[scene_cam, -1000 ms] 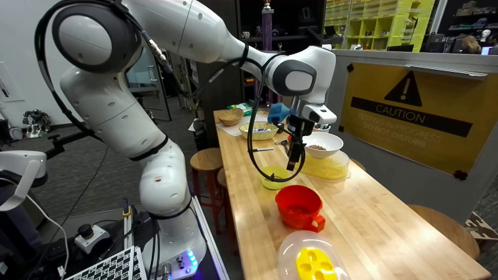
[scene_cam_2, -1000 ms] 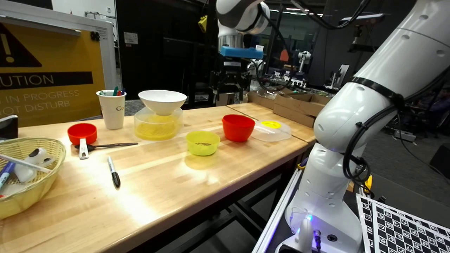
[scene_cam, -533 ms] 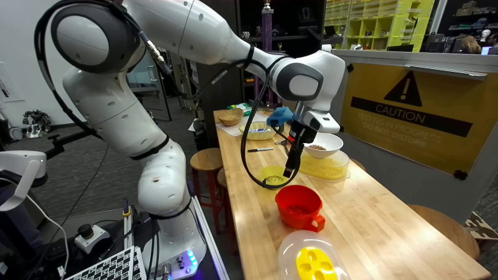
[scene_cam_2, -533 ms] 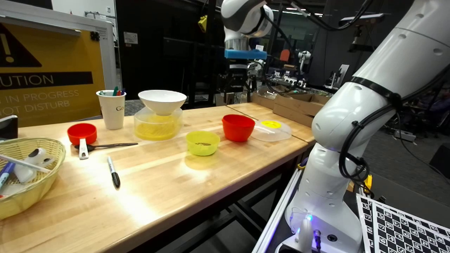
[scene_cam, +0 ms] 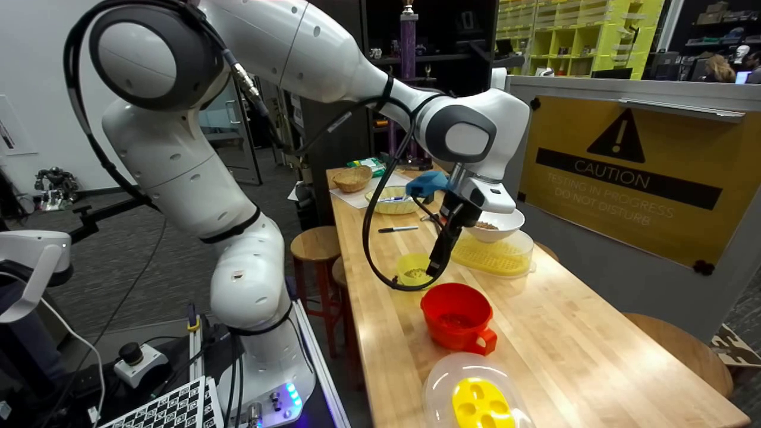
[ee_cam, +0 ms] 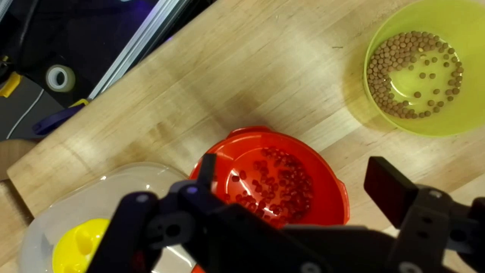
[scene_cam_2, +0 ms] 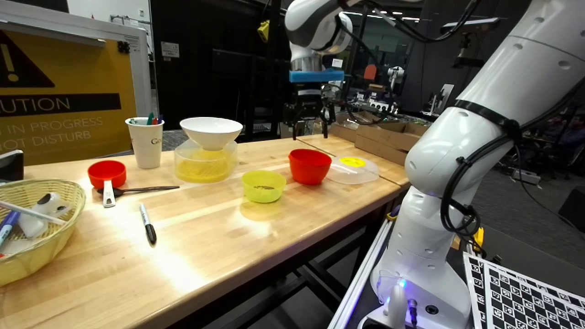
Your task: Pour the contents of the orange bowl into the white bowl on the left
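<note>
In an exterior view the gripper (scene_cam_2: 310,136) has dipped lower. In an exterior view the red-orange bowl (scene_cam: 458,307) sits on the table (scene_cam: 553,333), apart from the white bowl (scene_cam: 505,223). In the wrist view empty fingers (ee_cam: 390,193) spread wide; I'd guess grasping next.

The red-orange bowl (scene_cam_2: 310,167) and white bowl (scene_cam_2: 211,133) stand upright, part-filled.

On the counter (scene_cam_2: 196,256), a yellow-green bowl (scene_cam_2: 263,194) holds brown pellets (ee_cam: 380,72), a marker (scene_cam_2: 147,223) lies near a red measuring cup (scene_cam_2: 107,174), and a white cup (scene_cam_2: 147,145) stands upright.
</note>
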Action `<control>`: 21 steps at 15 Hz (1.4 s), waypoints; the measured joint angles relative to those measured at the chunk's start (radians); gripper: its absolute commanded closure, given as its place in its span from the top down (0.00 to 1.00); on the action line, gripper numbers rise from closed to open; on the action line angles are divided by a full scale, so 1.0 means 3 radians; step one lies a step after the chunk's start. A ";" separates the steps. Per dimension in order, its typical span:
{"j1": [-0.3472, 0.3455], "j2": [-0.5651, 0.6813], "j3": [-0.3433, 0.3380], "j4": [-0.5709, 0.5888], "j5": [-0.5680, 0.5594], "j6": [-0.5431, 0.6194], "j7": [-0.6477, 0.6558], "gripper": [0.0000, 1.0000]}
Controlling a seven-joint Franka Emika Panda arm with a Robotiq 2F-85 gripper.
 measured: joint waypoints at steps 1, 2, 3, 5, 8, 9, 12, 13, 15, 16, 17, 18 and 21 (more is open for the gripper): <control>0.0008 0.0027 -0.0013 0.0000 0.0000 0.0018 -0.0101 1.00; 0.0013 0.0048 -0.0032 0.0001 0.0000 0.0049 -0.0240 1.00; 0.0013 0.0062 -0.0052 0.0005 0.0000 0.0082 -0.0382 1.00; 0.0013 0.0067 -0.0091 0.0012 0.0001 0.0138 -0.0634 1.00; 0.0027 0.0065 -0.0117 0.0024 0.0011 0.0195 -0.0948 1.00; 0.0048 0.0065 -0.0117 0.0024 0.0024 0.0214 -0.1038 1.00; 0.0171 0.0065 -0.0106 0.0024 0.0074 0.0248 -0.1258 1.00; 0.0227 0.0064 -0.0091 0.0022 0.0091 0.0251 -0.1301 1.00; 0.0341 0.0061 -0.0034 0.0019 0.0104 0.0256 -0.1339 1.00; 0.0393 0.0059 -0.0003 0.0019 0.0105 0.0261 -0.1340 1.00; 0.0434 0.0059 0.0028 0.0019 0.0105 0.0265 -0.1340 1.00; 0.0464 0.0059 0.0051 0.0018 0.0105 0.0268 -0.1340 1.00; 0.0487 0.0066 0.0061 0.0013 0.0115 0.0268 -0.1339 1.00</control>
